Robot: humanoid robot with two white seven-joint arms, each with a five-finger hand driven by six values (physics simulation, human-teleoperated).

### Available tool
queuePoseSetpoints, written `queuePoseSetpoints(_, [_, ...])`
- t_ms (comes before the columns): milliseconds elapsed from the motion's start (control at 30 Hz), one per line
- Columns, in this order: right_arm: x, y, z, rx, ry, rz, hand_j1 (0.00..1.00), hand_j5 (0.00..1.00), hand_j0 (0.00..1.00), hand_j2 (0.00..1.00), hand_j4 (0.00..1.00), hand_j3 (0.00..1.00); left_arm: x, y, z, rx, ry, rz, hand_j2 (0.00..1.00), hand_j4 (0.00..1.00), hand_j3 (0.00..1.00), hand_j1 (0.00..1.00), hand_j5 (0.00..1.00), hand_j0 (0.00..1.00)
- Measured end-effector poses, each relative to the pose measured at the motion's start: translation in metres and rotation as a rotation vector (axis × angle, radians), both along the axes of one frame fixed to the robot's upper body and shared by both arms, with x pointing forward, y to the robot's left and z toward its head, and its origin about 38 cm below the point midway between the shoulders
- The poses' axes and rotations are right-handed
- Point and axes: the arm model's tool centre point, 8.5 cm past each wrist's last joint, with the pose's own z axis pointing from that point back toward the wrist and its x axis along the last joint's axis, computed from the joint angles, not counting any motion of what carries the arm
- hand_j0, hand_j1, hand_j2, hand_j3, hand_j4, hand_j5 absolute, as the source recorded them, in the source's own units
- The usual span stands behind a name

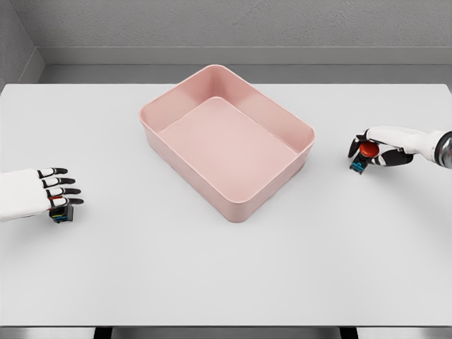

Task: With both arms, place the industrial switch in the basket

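A pink rectangular basket [227, 138] stands turned at an angle in the middle of the white table. My right hand [369, 151] comes in from the right edge, its fingers curled around a small industrial switch [363, 156] with a red button, low over the table to the right of the basket. My left hand [62, 189] shows at the lower left with its fingers stretched out straight. A second small switch [61, 213] sits right under the near edge of that hand, by the thumb. Whether the thumb touches it is not visible.
The white table [226, 275] fills the view, with a grey wall behind it. The basket's walls rise well above the tabletop between the two hands. The table's front edge runs along the bottom of the picture.
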Motion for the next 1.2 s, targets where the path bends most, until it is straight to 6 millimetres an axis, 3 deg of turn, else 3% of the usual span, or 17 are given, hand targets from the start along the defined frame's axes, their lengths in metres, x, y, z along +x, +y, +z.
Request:
queuePoseSetpoints(133, [0.000,0.000,0.000,-0.003,0.001,0.001,0.46,0.46,0.46,0.46,0.46,0.46,0.000,-0.002,-0.003,-0.002,0.001,-0.003,0.92,0.92,0.92,0.92,0.92,0.92])
queuePoseSetpoints(233, [0.000,0.000,0.000,-0.004,0.001,0.002,0.46,0.46,0.46,0.46,0.46,0.46,0.000,-0.002,-0.004,0.002,-0.001,-0.005,0.75,0.75,0.75,0.75,0.75,0.75])
queuePoseSetpoints(400, [0.000,0.001,0.001,-0.004,-0.003,0.004,0.46,0.46,0.46,0.46,0.46,0.46,0.000,-0.002,-0.005,0.009,-0.004,-0.010,0.60,0.60,0.60,0.60,0.60,0.60])
queuePoseSetpoints(467, [0.000,0.001,0.003,-0.007,-0.006,0.005,0.46,0.46,0.46,0.46,0.46,0.46,0.000,-0.003,-0.005,0.010,-0.006,-0.011,0.47,0.47,0.47,0.47,0.47,0.47])
queuePoseSetpoints(500, [0.000,0.000,0.003,-0.008,-0.007,0.005,0.46,0.46,0.46,0.46,0.46,0.46,0.000,-0.003,-0.005,0.008,-0.006,-0.011,0.46,0.46,0.46,0.46,0.46,0.46])
queuePoseSetpoints(533, [0.000,0.000,0.005,-0.009,-0.010,0.006,0.46,0.46,0.46,0.46,0.46,0.46,0.000,-0.003,-0.005,0.011,-0.007,-0.012,0.36,0.36,0.36,0.36,0.36,0.36])
queuePoseSetpoints(667, [0.000,0.000,0.007,-0.010,-0.015,0.008,0.46,0.46,0.46,0.46,0.46,0.46,0.001,-0.003,-0.006,0.026,-0.013,-0.018,0.24,0.24,0.24,0.24,0.24,0.24])
queuePoseSetpoints(733, [0.002,0.000,0.011,-0.010,-0.025,0.008,0.46,0.46,0.46,0.46,0.46,0.46,0.001,-0.002,-0.006,0.041,-0.008,-0.011,0.12,0.12,0.12,0.12,0.12,0.12])
queuePoseSetpoints(933, [0.005,0.001,0.020,-0.011,-0.044,0.010,0.46,0.46,0.46,0.46,0.46,0.46,0.002,0.000,-0.006,0.063,0.021,0.024,0.00,0.00,0.00,0.00,0.00,0.00])
queuePoseSetpoints(1200, [0.006,0.002,0.029,-0.013,-0.064,0.014,0.46,0.46,0.46,0.46,0.46,0.46,0.005,-0.002,-0.005,0.061,0.026,0.032,0.00,0.00,0.00,0.00,0.00,0.00])
